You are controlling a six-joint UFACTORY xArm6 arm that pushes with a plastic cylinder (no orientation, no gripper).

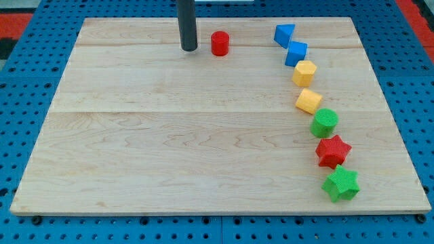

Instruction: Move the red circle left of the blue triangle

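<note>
The red circle [219, 43] is a short red cylinder near the view's top, a little left of centre. The blue triangle [284, 34] lies to its right at the top, with a clear gap between them. My tip [189, 49] is the lower end of the dark rod; it stands just left of the red circle, a small gap apart, not touching it.
A curved line of blocks runs down the view's right: blue cube [296, 53], yellow hexagon [304, 72], yellow block [308, 101], green circle [324, 123], red star [333, 150], green star [341, 184]. The wooden board [169, 135] sits on a blue pegboard.
</note>
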